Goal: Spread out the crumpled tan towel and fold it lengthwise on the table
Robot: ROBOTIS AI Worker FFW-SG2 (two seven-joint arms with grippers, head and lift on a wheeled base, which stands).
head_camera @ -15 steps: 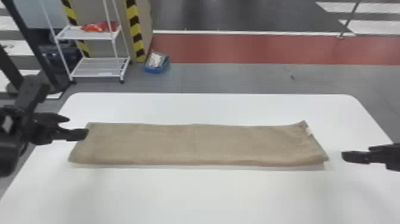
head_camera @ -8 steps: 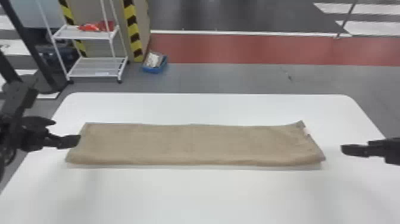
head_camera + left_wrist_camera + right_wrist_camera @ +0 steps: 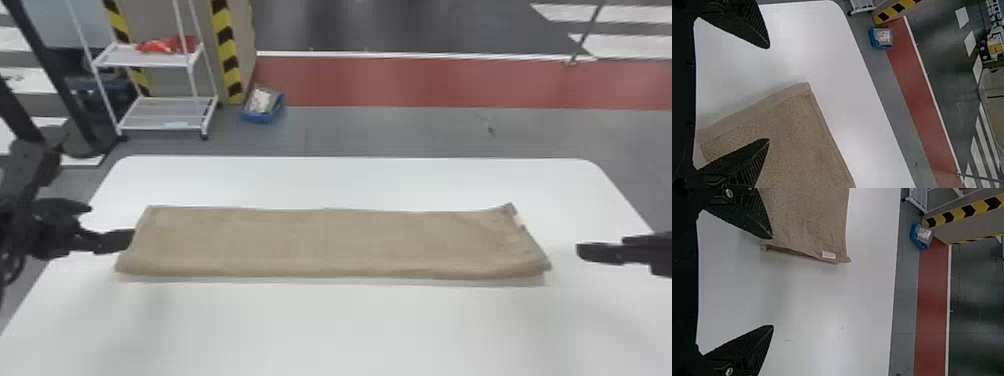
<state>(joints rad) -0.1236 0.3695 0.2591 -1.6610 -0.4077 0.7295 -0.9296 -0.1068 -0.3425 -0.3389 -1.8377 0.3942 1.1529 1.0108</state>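
In the head view, the tan towel [image 3: 325, 245] lies as a long, flat strip on the smooth white table [image 3: 350, 330], between the left gripper [image 3: 112, 223] and right gripper [image 3: 600, 246]. The left wrist view shows ribbed, tapering fingers wide apart and empty, one overlapping the nubby cloth; contact is unclear. In the right wrist view, the fingers gape equally, empty, near the pale label [image 3: 828, 255].

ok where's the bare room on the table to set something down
The widest bare patch of the table is between the tan towel and the robot. A narrower strip runs behind the towel to the far edge. It's crowded at the towel's left end, by the left fingers, and past its right end, by the right fingers.
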